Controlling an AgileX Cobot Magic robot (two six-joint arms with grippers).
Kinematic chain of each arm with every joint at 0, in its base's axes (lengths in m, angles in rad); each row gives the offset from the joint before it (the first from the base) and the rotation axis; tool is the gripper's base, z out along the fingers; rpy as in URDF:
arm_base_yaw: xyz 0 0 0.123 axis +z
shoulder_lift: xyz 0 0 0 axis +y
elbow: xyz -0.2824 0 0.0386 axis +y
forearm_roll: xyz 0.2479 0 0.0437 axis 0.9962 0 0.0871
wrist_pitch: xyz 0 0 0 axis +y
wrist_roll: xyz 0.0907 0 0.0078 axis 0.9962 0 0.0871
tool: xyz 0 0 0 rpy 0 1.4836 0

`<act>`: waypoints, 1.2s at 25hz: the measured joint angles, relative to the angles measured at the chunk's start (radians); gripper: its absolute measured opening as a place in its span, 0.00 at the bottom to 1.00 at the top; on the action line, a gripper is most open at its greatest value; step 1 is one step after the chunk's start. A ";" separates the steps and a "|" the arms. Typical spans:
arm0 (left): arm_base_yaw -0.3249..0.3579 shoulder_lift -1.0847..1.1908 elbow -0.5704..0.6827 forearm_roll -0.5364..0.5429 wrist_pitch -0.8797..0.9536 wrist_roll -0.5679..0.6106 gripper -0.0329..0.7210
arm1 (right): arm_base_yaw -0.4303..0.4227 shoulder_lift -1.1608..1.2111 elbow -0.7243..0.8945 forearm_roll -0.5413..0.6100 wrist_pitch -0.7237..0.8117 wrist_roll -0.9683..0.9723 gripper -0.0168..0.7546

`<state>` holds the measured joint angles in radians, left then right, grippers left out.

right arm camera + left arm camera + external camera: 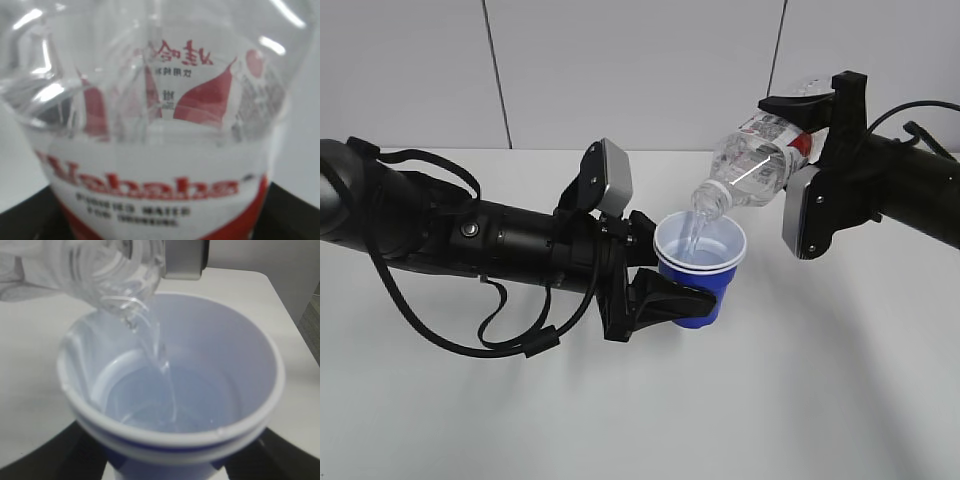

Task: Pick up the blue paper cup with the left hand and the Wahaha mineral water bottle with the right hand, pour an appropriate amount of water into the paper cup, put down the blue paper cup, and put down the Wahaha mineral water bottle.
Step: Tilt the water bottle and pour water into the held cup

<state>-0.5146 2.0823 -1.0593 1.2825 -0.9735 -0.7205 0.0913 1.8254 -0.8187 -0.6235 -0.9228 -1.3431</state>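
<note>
Exterior view: left pincer [665,298] clamped on the blue paper cup [699,271], held above the white table [820,400]. Right pincer [820,150] clamped on the Wahaha mineral water bottle [760,160], tipped mouth-down over the cup's rim. Water [160,347] streams in; cup roughly a third full. Pouring step in hand. Next, likely: tilt bottle upright before overfilling, then lower both.

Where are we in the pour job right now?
Both pickups look done: left gripper holds the blue paper cup, right gripper the tilted Wahaha mineral water bottle. Pouring now: water streams in, cup partly filled. Left: stop pouring, set both down.
</note>
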 joint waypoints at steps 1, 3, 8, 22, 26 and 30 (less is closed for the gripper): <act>0.000 0.000 0.000 0.002 0.000 0.000 0.69 | 0.000 0.000 0.000 0.000 -0.001 0.000 0.66; 0.000 0.000 0.000 0.002 0.000 0.000 0.69 | 0.000 0.000 0.000 0.000 -0.001 0.000 0.66; 0.000 0.000 0.000 0.002 0.000 0.000 0.69 | 0.000 0.000 0.000 0.000 -0.001 -0.002 0.66; 0.000 0.000 0.000 0.004 0.000 0.000 0.69 | 0.000 0.000 0.000 0.000 -0.001 -0.002 0.66; 0.000 0.000 0.000 0.004 0.000 0.000 0.69 | 0.000 0.000 0.000 0.000 -0.001 -0.002 0.66; 0.000 0.000 0.000 0.004 0.000 0.000 0.69 | 0.000 0.000 0.000 0.000 -0.002 -0.002 0.66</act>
<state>-0.5146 2.0823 -1.0593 1.2863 -0.9735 -0.7205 0.0913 1.8254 -0.8187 -0.6235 -0.9251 -1.3449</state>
